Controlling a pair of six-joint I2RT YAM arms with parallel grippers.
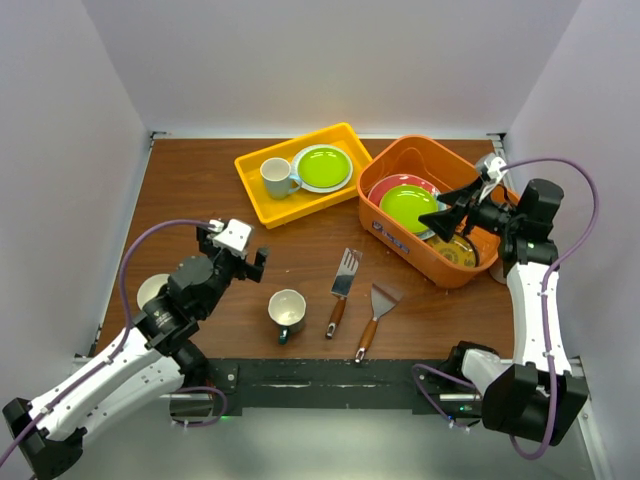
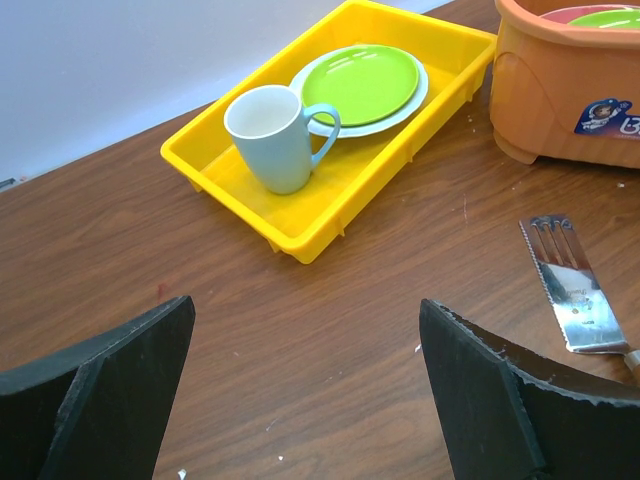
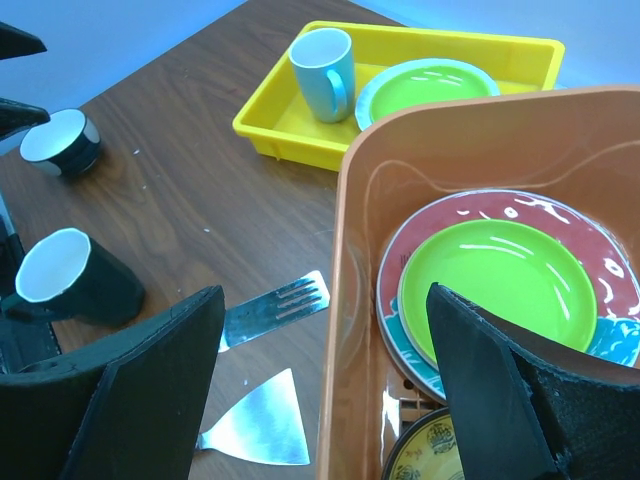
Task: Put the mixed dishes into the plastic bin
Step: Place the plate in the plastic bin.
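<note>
**Right gripper** (image 1: 446,214): jaws spread wide, nothing between them. It sits at the right centre of the overhead view, above the inside of the plastic bin (image 1: 425,147). Empty open jaws over the bin suit a drop-off position rather than a grasp.

- Below it in the bin, a lime green plate (image 3: 495,275) lies on a red-rimmed plate (image 3: 470,213). The smaller plate nests on the larger one, so the pile likely sits steady.
- A yellow patterned plate (image 3: 430,455) lies at the bottom edge of the right wrist view, partly cut off.

**Left gripper** (image 2: 305,315): jaws at full spread and empty, held over bare table (image 1: 200,180) at the left centre of the overhead view. It faces the upper right of that view.

- A dark-teal mug (image 1: 287,312) stands upright, mouth up, at lower centre. It is to the lower right of this gripper, near but apart, and outside the left wrist view. Judged one of the closest unbinned dishes for this arm.
- A small bowl (image 1: 148,288) sits at the left edge, partly hidden behind the left arm.

**Other items**

- A yellow tray (image 1: 255,185) at upper centre, just left of the bin, holds a pale blue mug (image 1: 276,177).
- The tray also holds a second green plate (image 1: 322,167), resting on a pale plate. These two plates probably count as not yet binned.
- A slotted spatula (image 1: 346,268) and a plain spatula (image 1: 384,298) lie side by side at lower centre, between the dark-teal mug and the bin.
</note>
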